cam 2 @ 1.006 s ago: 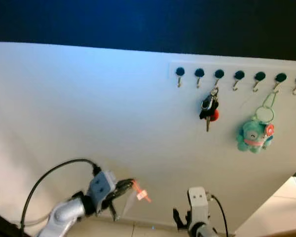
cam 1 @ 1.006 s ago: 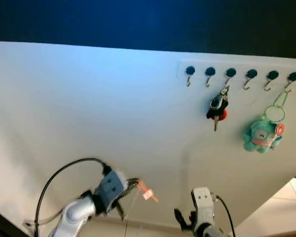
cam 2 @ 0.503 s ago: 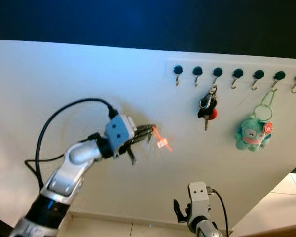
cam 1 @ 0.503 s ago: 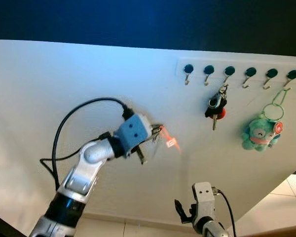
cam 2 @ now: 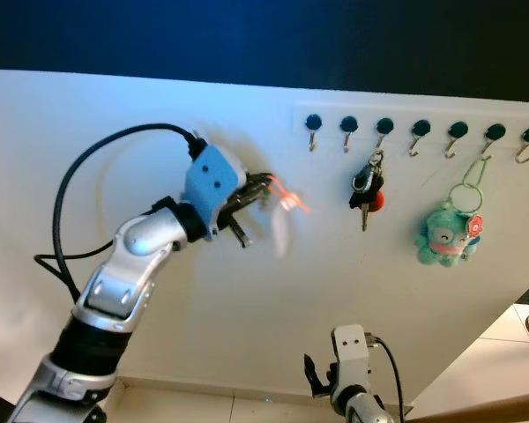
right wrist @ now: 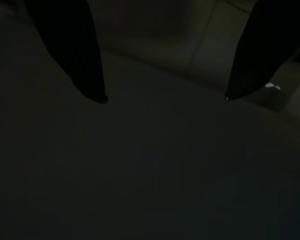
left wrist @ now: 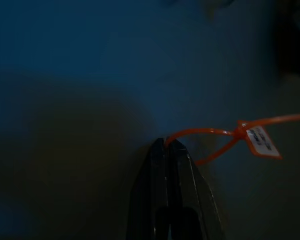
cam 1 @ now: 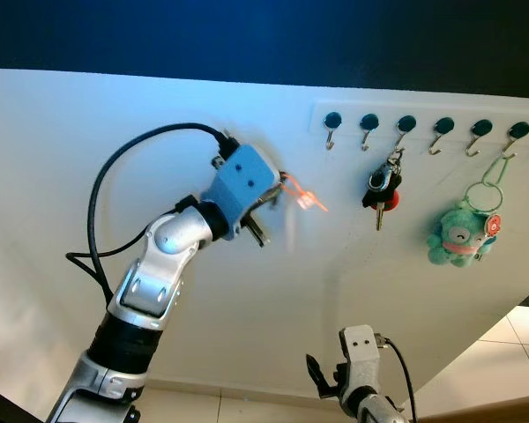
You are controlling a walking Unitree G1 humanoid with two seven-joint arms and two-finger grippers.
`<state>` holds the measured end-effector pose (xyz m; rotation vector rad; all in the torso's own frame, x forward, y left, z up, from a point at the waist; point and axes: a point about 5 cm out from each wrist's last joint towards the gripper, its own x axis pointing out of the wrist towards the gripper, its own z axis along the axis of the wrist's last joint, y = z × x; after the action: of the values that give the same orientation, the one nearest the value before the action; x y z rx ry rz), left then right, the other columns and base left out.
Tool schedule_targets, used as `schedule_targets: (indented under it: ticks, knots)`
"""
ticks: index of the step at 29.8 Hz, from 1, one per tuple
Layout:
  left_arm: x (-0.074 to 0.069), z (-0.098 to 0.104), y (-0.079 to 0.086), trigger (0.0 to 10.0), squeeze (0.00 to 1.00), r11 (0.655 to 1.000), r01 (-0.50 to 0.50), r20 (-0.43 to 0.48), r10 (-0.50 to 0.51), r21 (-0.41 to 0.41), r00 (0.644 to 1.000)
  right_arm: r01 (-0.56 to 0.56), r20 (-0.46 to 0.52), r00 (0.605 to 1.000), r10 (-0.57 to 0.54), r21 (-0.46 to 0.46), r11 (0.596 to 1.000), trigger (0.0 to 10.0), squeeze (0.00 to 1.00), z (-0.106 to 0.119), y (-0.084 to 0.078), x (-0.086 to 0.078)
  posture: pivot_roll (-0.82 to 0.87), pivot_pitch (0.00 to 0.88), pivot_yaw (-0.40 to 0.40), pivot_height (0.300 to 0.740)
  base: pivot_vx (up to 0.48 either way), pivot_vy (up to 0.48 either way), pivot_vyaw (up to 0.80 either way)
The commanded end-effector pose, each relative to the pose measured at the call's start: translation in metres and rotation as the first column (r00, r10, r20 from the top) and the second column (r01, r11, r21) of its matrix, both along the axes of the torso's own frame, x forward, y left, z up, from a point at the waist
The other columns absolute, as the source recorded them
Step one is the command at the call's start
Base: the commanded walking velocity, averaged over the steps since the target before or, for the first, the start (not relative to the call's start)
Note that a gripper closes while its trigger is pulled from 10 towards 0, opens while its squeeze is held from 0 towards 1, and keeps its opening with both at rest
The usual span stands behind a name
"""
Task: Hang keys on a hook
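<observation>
Keys (cam 1: pixel 305 199) on their orange loop are up in front of the white wall, pinched in your left gripper (cam 1: pixel 273 189) just short of the hook row, below and left of the first hook (cam 1: pixel 331 125), so you've got room to lift the loop over it. Left wrist view: the fingers (left wrist: pixel 166 165) are pressed together on the orange loop, tag dangling free beyond the tips. Right wrist view's dark, but your right gripper (right wrist: pixel 164 98) hangs low with its fingers spread wide, holding nothing.
</observation>
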<state>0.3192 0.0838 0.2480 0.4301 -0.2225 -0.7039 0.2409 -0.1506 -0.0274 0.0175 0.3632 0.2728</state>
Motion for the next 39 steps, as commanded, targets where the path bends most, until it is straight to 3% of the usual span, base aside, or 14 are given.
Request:
schedule_targets:
  ticks: [1, 5, 6, 7, 10, 14, 19, 26, 31, 34, 35, 36, 37, 39]
  knots:
    - [-0.007, -0.004, -0.001, 10.0, 0.00, 0.999, 0.039, -0.048, -0.039, 0.000, 0.998, -0.057, 0.072, 0.996, 0.055, 0.021, 0.998, 10.0, 0.00, 0.009, 0.007, 0.005, 0.05, 0.037, -0.018, 0.740, 0.000, 0.000, 0.00]
    - [-0.018, -0.018, -0.001, 10.0, 0.00, 0.992, 0.121, -0.132, -0.116, 0.028, 0.984, -0.114, 0.129, 0.986, 0.107, 0.046, 0.992, 10.0, 0.00, 0.017, 0.014, 0.007, 0.05, 0.038, -0.017, 0.740, 0.000, 0.000, 0.00]
    - [-0.033, -0.047, 0.005, 10.0, 0.00, 0.978, 0.195, -0.305, -0.162, 0.078, 0.938, -0.181, 0.184, 0.969, 0.165, 0.073, 0.981, 10.0, 0.00, 0.025, 0.022, 0.007, 0.05, 0.038, -0.018, 0.740, 0.000, 0.000, 0.00]
    - [-0.033, -0.047, 0.005, 10.0, 0.00, 0.978, 0.195, -0.305, -0.162, 0.078, 0.938, -0.181, 0.184, 0.969, 0.165, 0.073, 0.981, 10.0, 0.00, 0.025, 0.022, 0.007, 0.05, 0.038, -0.018, 0.740, 0.000, 0.000, 0.00]
    - [-0.049, -0.094, 0.023, 10.0, 0.00, 0.969, 0.182, -0.543, -0.062, 0.170, 0.838, -0.266, 0.221, 0.945, 0.241, 0.086, 0.960, 10.0, 0.00, 0.031, 0.030, 0.006, 0.05, 0.042, -0.019, 0.740, 0.000, 0.000, 0.00]
    - [-0.053, -0.129, 0.038, 10.0, 0.00, 0.979, 0.042, -0.671, 0.104, 0.197, 0.734, -0.322, 0.254, 0.921, 0.294, 0.073, 0.944, 10.0, 0.00, 0.036, 0.036, 0.005, 0.04, 0.042, -0.019, 0.740, 0.000, 0.000, 0.00]
    - [-0.051, -0.146, 0.051, 10.0, 0.00, 0.970, -0.102, -0.699, 0.229, 0.219, 0.678, -0.333, 0.306, 0.905, 0.296, 0.074, 0.940, 10.0, 0.00, 0.045, 0.040, 0.009, 0.04, 0.040, -0.020, 0.740, 0.000, 0.000, 0.00]
    - [-0.035, -0.156, 0.074, 10.0, 0.00, 0.906, -0.345, -0.666, 0.416, 0.245, 0.620, -0.357, 0.372, 0.878, 0.301, 0.090, 0.930, 10.0, 0.00, 0.060, 0.044, 0.012, 0.05, 0.033, -0.024, 0.740, 0.000, 0.000, 0.00]
    - [-0.026, -0.157, 0.082, 10.0, 0.00, 0.877, -0.430, -0.636, 0.458, 0.213, 0.620, -0.363, 0.374, 0.876, 0.305, 0.095, 0.927, 10.0, 0.00, 0.061, 0.043, 0.010, 0.05, 0.028, -0.024, 0.740, 0.000, 0.000, 0.00]
    - [-0.021, -0.154, 0.078, 10.0, 0.00, 0.886, -0.449, -0.634, 0.413, 0.114, 0.654, -0.373, 0.370, 0.876, 0.310, 0.112, 0.921, 10.0, 0.00, 0.060, 0.044, 0.009, 0.05, 0.026, -0.023, 0.740, 0.000, 0.000, 0.00]
    - [-0.019, -0.151, 0.072, 10.0, 0.00, 0.901, -0.433, -0.620, 0.353, 0.024, 0.701, -0.386, 0.363, 0.876, 0.318, 0.132, 0.913, 9.3, 0.00, 0.060, 0.046, 0.008, 0.05, 0.023, -0.023, 0.740, 0.000, 0.000, 0.00]
    - [-0.019, -0.149, 0.064, 10.0, 0.00, 0.912, -0.402, -0.625, 0.265, -0.086, 0.735, -0.399, 0.364, 0.873, 0.324, 0.153, 0.904, 3.7, 0.00, 0.061, 0.049, 0.007, 0.05, 0.023, -0.024, 0.740, 0.000, 0.000, 0.00]
    - [-0.021, -0.147, 0.055, 10.0, 0.00, 0.913, -0.361, -0.620, 0.174, -0.190, 0.765, -0.409, 0.366, 0.871, 0.328, 0.169, 0.897, 0.9, 0.00, 0.062, 0.052, 0.006, 0.05, 0.023, -0.025, 0.740, 0.000, 0.000, 0.00]
    - [-0.028, -0.147, 0.041, 10.0, 0.00, 0.918, -0.271, -0.602, 0.045, -0.290, 0.797, -0.424, 0.377, 0.864, 0.334, 0.188, 0.886, 1.1, 0.00, 0.065, 0.056, 0.006, 0.05, 0.024, -0.024, 0.740, 0.000, 0.000, 0.00]
